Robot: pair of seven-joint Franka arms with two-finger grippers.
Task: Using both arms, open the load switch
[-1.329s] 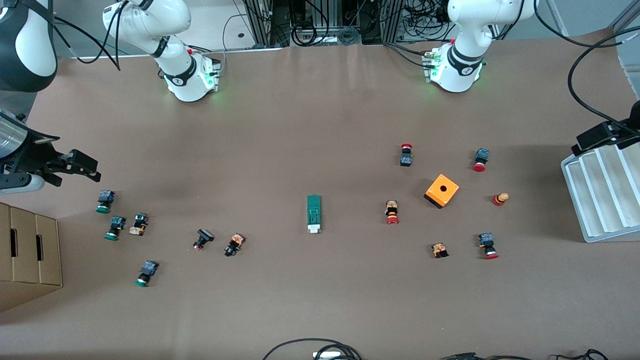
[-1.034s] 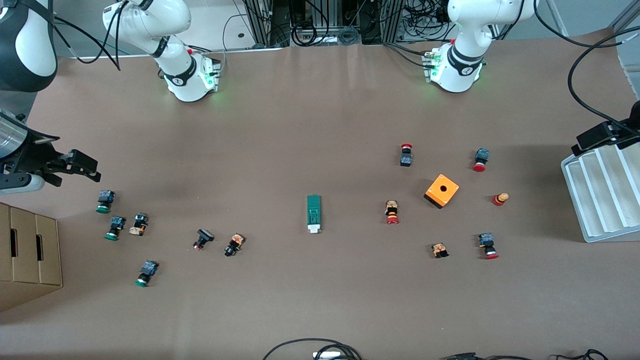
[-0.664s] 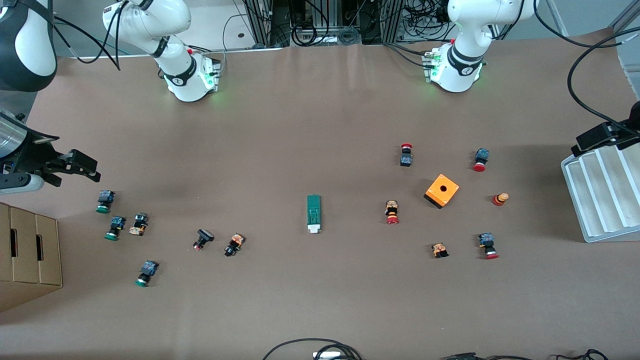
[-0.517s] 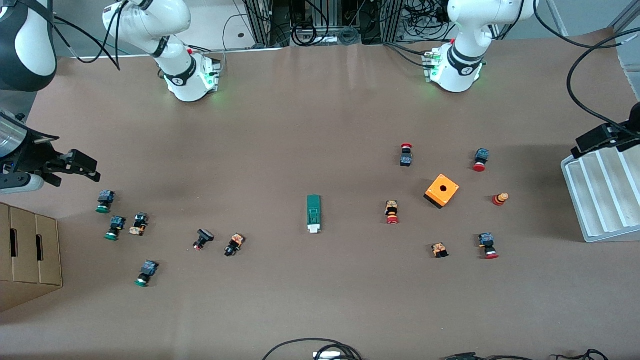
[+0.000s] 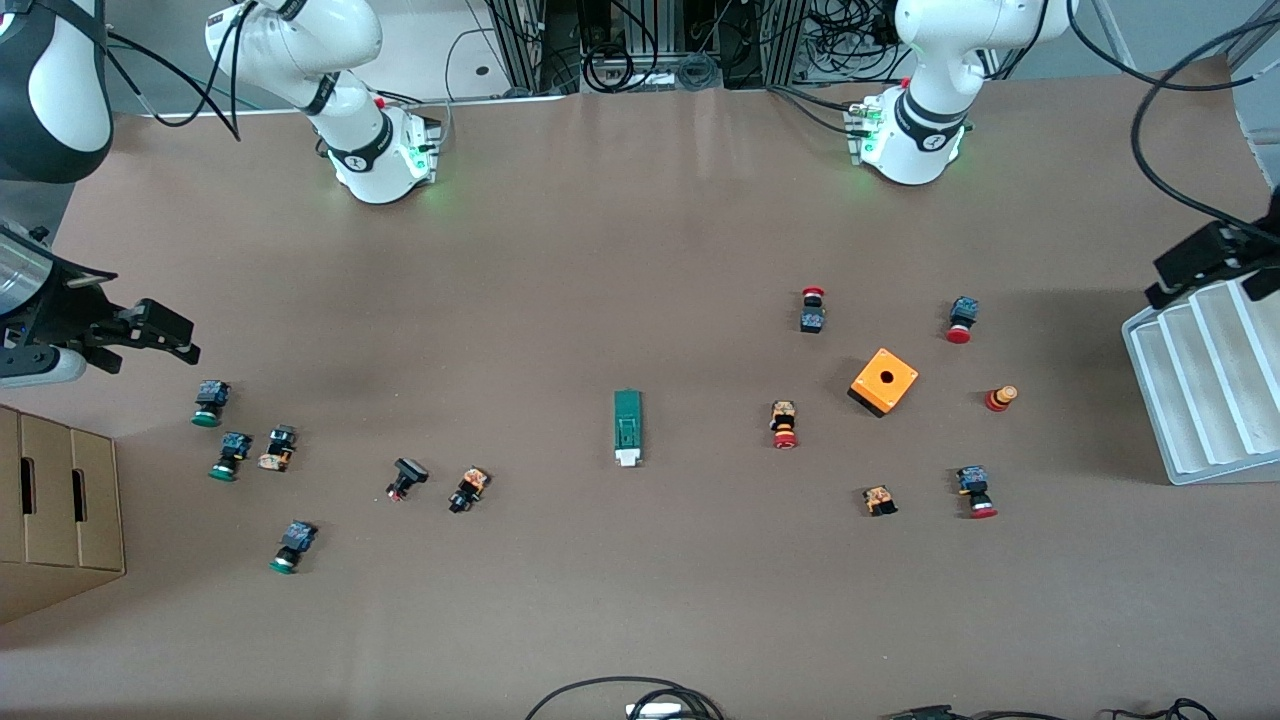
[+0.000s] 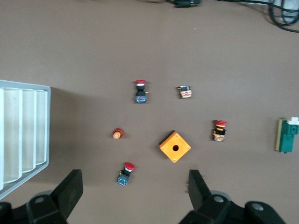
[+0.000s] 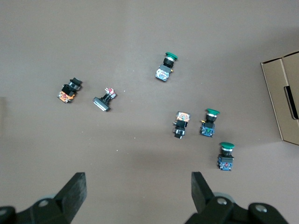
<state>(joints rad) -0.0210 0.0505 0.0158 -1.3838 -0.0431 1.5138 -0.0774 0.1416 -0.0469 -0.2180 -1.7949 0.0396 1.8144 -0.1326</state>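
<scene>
Two grippers hang at opposite ends of the table, both empty. The left gripper (image 6: 135,186) is over the corner of the white ribbed tray (image 5: 1200,390) at the left arm's end, fingers (image 6: 72,186) spread wide with nothing between them. The right gripper (image 7: 138,186) is over bare table at the right arm's end, its fingers (image 7: 77,186) just as wide apart and holding nothing.

The load switch (image 5: 627,428) lies flat near the middle of the brown table (image 5: 600,250), untouched and well apart from both grippers. Its long axis runs from twelve to six o'clock in the front view, with the white tab at the six o'clock end, nearer the camera.

At about two o'clock from the switch, toward the left arm's end, sits the orange box (image 5: 884,381) with a hole in its top. Red-capped push buttons are scattered around it, the nearest to the switch (image 5: 784,425) at three o'clock.

At nine o'clock from the switch, toward the right arm's end, lie several more buttons, some green-capped; one green-capped button (image 5: 210,402) lies near the right gripper. A cardboard box (image 5: 60,500) stands at the table's edge at that end.
</scene>
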